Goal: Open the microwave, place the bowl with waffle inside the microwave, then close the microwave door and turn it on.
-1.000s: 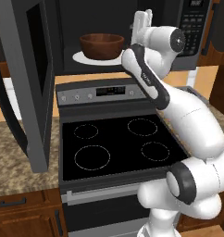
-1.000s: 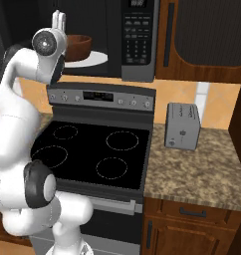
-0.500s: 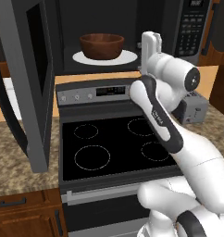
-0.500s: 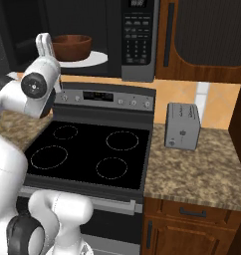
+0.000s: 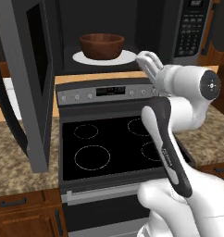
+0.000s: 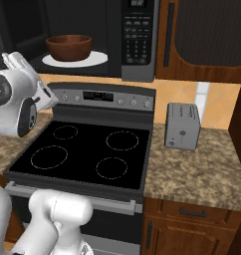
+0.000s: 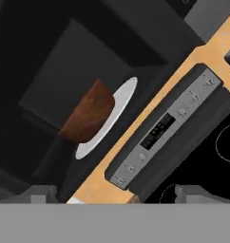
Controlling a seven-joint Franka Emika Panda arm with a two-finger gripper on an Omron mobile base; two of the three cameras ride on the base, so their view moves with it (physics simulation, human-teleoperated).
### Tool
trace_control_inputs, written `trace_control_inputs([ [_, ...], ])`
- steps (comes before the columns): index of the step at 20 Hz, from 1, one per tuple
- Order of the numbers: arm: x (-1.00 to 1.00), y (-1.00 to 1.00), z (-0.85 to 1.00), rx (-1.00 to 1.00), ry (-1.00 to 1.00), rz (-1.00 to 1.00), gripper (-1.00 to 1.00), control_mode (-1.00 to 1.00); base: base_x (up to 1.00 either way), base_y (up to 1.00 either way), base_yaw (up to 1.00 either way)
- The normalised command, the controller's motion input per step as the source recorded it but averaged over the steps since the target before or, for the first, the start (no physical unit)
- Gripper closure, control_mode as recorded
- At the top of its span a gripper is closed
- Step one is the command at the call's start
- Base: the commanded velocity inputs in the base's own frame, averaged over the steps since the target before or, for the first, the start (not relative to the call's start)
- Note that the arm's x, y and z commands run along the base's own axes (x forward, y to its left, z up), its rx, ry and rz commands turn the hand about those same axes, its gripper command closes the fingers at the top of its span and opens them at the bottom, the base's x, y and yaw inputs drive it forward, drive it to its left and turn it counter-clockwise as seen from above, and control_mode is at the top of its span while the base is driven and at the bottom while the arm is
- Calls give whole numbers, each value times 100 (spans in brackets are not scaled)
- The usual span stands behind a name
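The microwave (image 6: 137,40) stands open above the stove, and its door (image 5: 33,78) is swung out to the left. Inside, the reddish-brown bowl (image 5: 102,45) (image 6: 68,47) (image 7: 88,114) sits on the white turntable (image 5: 127,57). The waffle is hidden from here, below the bowl's rim. My gripper (image 5: 148,62) (image 6: 15,60) (image 7: 118,194) is open and holds nothing. It hangs outside the microwave, in front of the opening and lower than the bowl, to the bowl's right in the left base view.
Below the microwave is the black-topped stove (image 5: 109,143) with its grey control panel (image 6: 105,97). A small grey toaster (image 6: 182,125) stands on the granite counter (image 6: 202,169) to the right. Wooden cabinets (image 6: 207,35) flank the microwave.
My gripper has drawn back out of the microwave opening and dropped lower, away from the bowl. The bowl stays on the turntable and the door stays open.
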Motion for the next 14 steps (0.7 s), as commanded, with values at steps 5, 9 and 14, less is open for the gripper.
trace_control_inputs([
  [5,-77,0,-59,-44,2,1,-100,-100,0,0,0],
  [9,-33,1,-73,-41,0,4,-100,-100,0,0,0],
  [14,-6,21,-36,-40,0,0,-100,-100,0,0,0],
])
